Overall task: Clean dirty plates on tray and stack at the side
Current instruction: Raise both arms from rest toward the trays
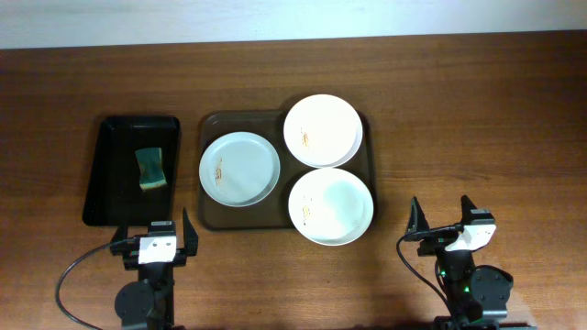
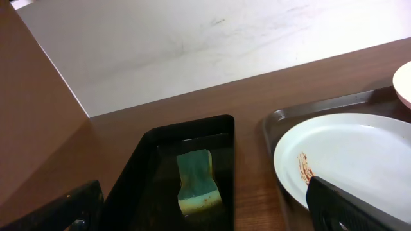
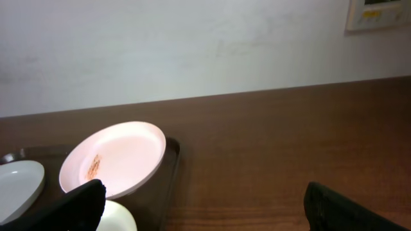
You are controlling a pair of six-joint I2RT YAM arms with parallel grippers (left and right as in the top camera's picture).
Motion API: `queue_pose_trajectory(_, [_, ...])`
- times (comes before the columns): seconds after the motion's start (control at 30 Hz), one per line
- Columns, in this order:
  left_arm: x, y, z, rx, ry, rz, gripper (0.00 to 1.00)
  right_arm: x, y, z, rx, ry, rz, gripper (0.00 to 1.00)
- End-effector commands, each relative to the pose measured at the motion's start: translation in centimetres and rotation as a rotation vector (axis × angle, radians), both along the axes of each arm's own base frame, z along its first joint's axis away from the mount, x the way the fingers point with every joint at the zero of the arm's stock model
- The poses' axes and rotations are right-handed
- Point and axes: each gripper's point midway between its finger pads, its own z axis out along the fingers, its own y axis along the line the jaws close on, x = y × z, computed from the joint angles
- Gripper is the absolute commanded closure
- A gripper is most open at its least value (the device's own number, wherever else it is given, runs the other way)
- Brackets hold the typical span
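Jaws on both my arms spread, empty; the near plate overhangs the rim of the brown tray, so a nudge could tip it.

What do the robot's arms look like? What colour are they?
Both arms are black with round joints. The left end effector and right end effector each have a white block and two pointy black fingers. A thin black cable loops beside each.

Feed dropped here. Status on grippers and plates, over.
Left gripper, right gripper open, empty. Three plates on the tray, smeared, none stacked. Sponge in black tray, not picked up. Nothing between grippers and tray.
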Motion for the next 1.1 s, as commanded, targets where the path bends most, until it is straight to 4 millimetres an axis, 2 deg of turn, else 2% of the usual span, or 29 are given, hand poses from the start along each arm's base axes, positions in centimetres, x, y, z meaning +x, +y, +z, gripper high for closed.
queue_pose_trajectory(0.0, [0.0, -0.3, -0.1, 0.012, -0.002, -0.014, 0.01, 0.1, -1.1, 1.0, 0.003, -0.048, -0.066, 0.02])
queue_pose_trajectory(0.1, [0.1, -0.4, 0.7, 0.014, -0.031, -0.023, 0.01, 0.0, -1.2, 2.6, 0.002, -0.112, -0.072, 0.02])
queue_pose_trajectory(0.23, [0.0, -0.6, 3.1, 0.024, -0.121, -0.031, 0.01, -0.5, -1.2, 5.7, -0.037, -0.186, -0.075, 0.02])
queue_pose_trajectory(0.33, [-0.3, -0.6, 5.8, 0.027, -0.157, -0.033, 0.01, -0.5, -1.2, 7.9, -0.036, -0.184, -0.074, 0.01])
queue_pose_trajectory(0.4, [-0.2, -1.6, 9.0, 0.028, -0.165, -0.09, 0.01, 0.1, -1.2, 9.4, -0.036, -0.109, -0.073, 0.01])
queue_pose_trajectory(0.47, [0.3, -2.0, 10.9, 0.027, -0.158, -0.116, 0.01, 0.7, -1.3, 10.7, -0.08, -0.04, -0.069, 0.02])
queue_pose_trajectory(0.53, [1.6, -2.1, 12.8, 0.015, -0.108, -0.131, 0.01, 1.6, -1.3, 12.8, -0.132, 0.036, -0.064, 0.02])
queue_pose_trajectory(0.6, [4.0, -2.2, 14.5, -0.004, -0.008, -0.15, 0.01, 3.1, -1.4, 15.2, -0.153, 0.111, -0.057, 0.02])
queue_pose_trajectory(0.73, [8.4, -1.9, 16.8, -0.071, 0.18, -0.15, 0.01, 6.3, -1.0, 17.0, -0.144, 0.271, -0.016, 0.02])
queue_pose_trajectory(0.8, [11.4, -2.2, 17.3, -0.153, 0.321, -0.17, 0.01, 8.1, -0.1, 17.1, -0.125, 0.381, 0.054, 0.01])
queue_pose_trajectory(0.9, [14.9, -3.3, 15.9, -0.236, 0.582, -0.236, 0.01, 10.2, 1.2, 16.0, -0.087, 0.548, 0.142, 0.02])
queue_pose_trajectory(0.97, [15.7, -3.8, 14.5, -0.289, 0.72, -0.254, 0.01, 11.6, 1.3, 15.3, -0.078, 0.585, 0.155, 0.02])
queue_pose_trajectory(1.0, [16.2, -4.5, 13.1, -0.336, 0.821, -0.281, 0.01, 12.6, 1.6, 14.3, -0.067, 0.606, 0.174, 0.02])
queue_pose_trajectory(1.07, [16.7, -5.5, 11.4, -0.394, 0.895, -0.333, 0.01, 13.3, 3.5, 13.2, -0.018, 0.626, 0.287, 0.02])
